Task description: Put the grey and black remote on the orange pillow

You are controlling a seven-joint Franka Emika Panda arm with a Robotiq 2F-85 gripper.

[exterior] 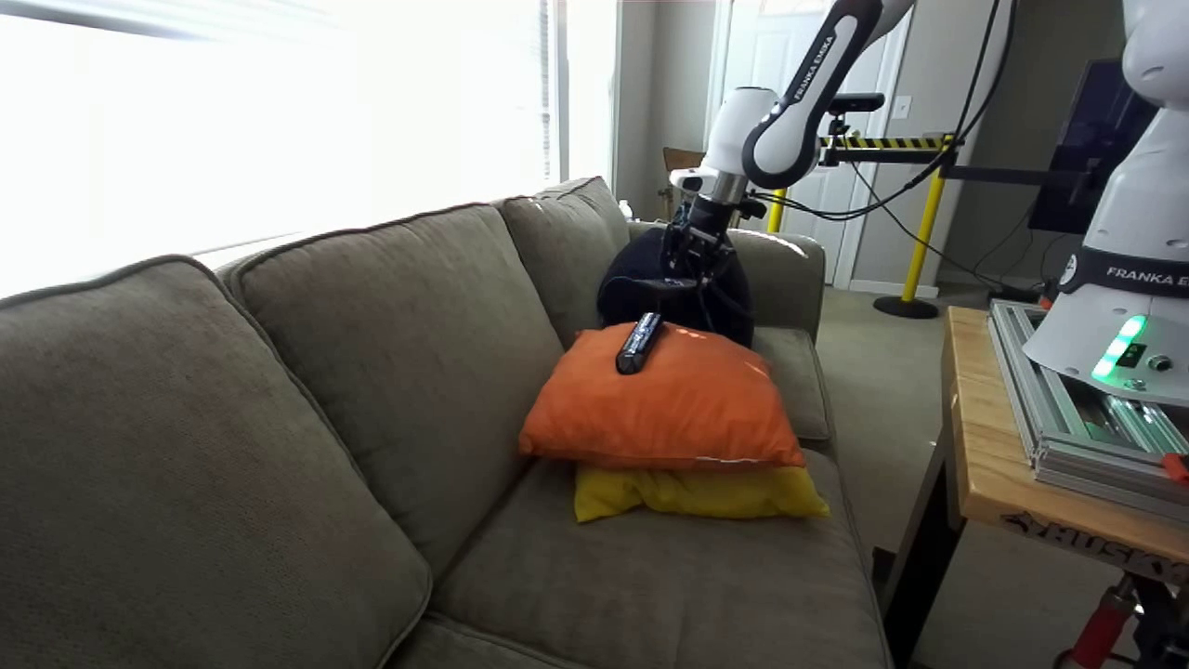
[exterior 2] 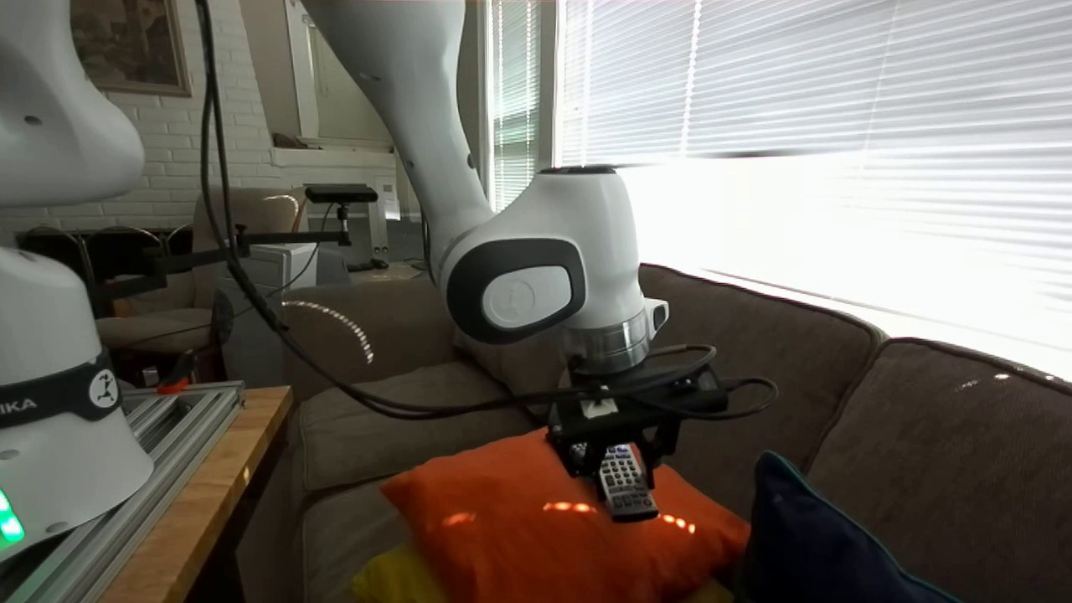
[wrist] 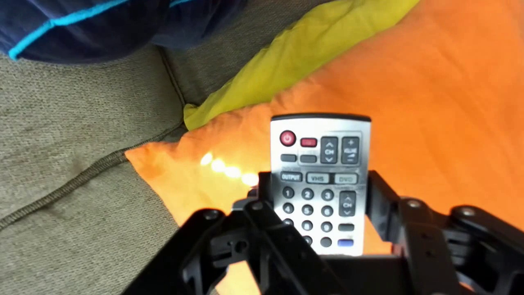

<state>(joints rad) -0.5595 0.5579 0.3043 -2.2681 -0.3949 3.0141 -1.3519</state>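
Remote (wrist: 320, 180) looks nearly delivered from where I stand: the end effector (exterior 2: 625, 469) is clamped on its long edges and holds it over the orange pillow (exterior: 673, 409), leaving, I reckon, only the set-down, the release and the backing away. The wrist view lets me read the remote's face; in an exterior view it is barely visible, yet that angle takes in nearly all the orange pillow, stacked on the yellow pillow (exterior: 706, 492). Whether remote and orange pillow touch, I can't tell.

Grey and black remote (wrist: 319, 180) held in gripper (wrist: 319, 194), orange pillow (wrist: 442, 123) below, yellow pillow (wrist: 294, 61) alongside, perhaps a navy cushion (wrist: 102, 41)
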